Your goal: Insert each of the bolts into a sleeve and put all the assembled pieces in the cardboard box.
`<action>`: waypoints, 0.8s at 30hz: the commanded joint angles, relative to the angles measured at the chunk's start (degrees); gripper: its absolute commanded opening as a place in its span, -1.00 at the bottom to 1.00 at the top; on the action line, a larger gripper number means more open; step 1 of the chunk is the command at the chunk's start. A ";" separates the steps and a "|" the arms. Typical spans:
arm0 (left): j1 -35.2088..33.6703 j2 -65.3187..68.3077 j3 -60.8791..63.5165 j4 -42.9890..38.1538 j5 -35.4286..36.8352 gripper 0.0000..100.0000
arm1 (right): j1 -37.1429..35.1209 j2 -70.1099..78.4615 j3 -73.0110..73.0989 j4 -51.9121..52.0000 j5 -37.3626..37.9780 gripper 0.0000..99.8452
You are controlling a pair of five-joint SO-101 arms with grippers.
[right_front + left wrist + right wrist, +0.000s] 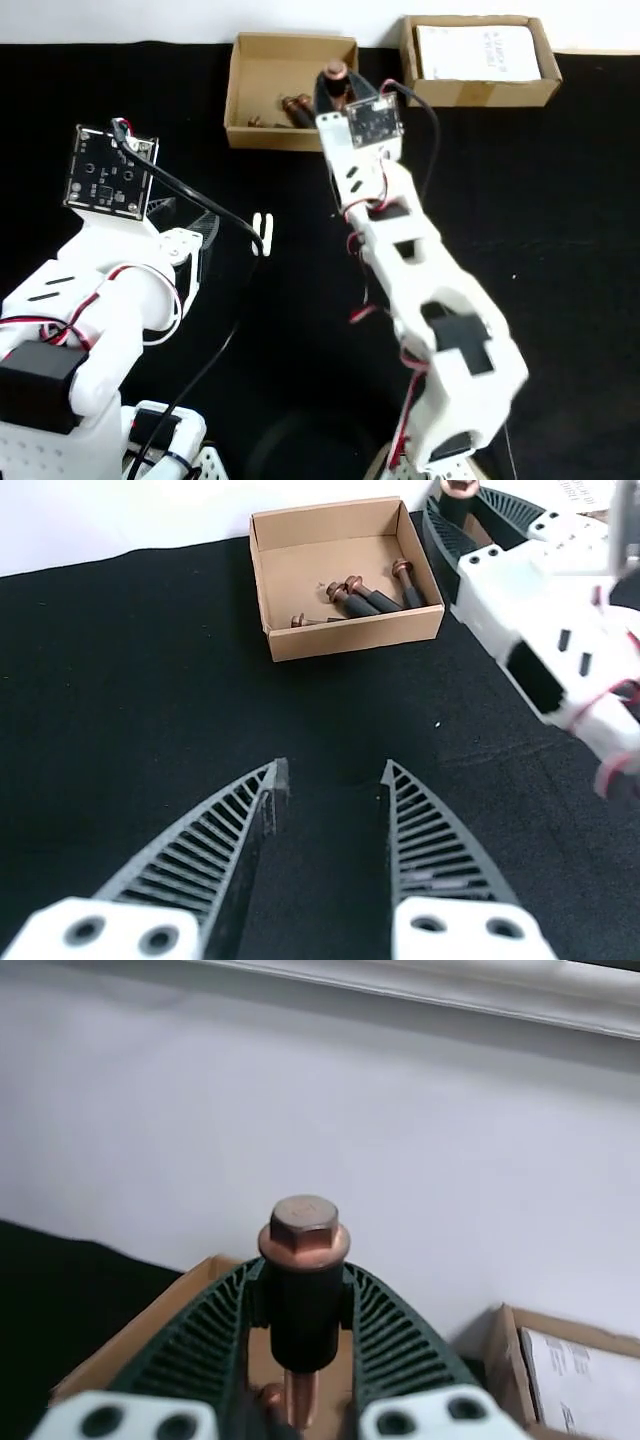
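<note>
Sleeved bolt (pixel 302 1305) in jaws, paper (pixel 478 52) print illegible

Assembled pieces (pixel 365 598) in cardboard box (pixel 350 638), sleeved bolt (pixel 300 1305) above its right side — second box (pixel 480 92) further right

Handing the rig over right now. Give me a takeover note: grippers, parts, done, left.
Left gripper: open, empty, over the black table.
Right gripper: shut on a sleeved bolt, head up, raised by the cardboard box's right side.
Done: several sleeved bolts lie in the box.
To do: release the held one into the box.
</note>
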 commanded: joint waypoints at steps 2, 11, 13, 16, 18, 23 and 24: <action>-2.86 -0.31 0.13 0.18 0.00 -0.68 | 1.27 6.37 -9.01 -8.66 0.44 -0.98; -7.60 -0.31 7.16 -0.18 0.00 -0.68 | 1.45 21.32 -16.92 -9.89 -5.80 -0.98; -7.60 -0.31 7.78 -0.26 0.00 -0.68 | 1.80 24.22 -19.56 -9.89 -7.56 -0.98; -7.60 -0.31 8.22 -0.35 0.00 -0.68 | 1.89 28.35 -23.52 -9.89 -7.91 -0.98; -7.60 -0.31 8.75 -0.35 0.00 -0.68 | 1.89 30.73 -25.63 -9.89 -7.91 -0.98; -7.60 -0.22 10.59 -0.62 0.00 -0.68 | 1.89 34.68 -29.93 -9.80 -7.91 -0.98; -7.60 -0.22 11.12 -1.23 0.00 -0.68 | 1.89 35.21 -30.64 -9.80 -7.91 -0.98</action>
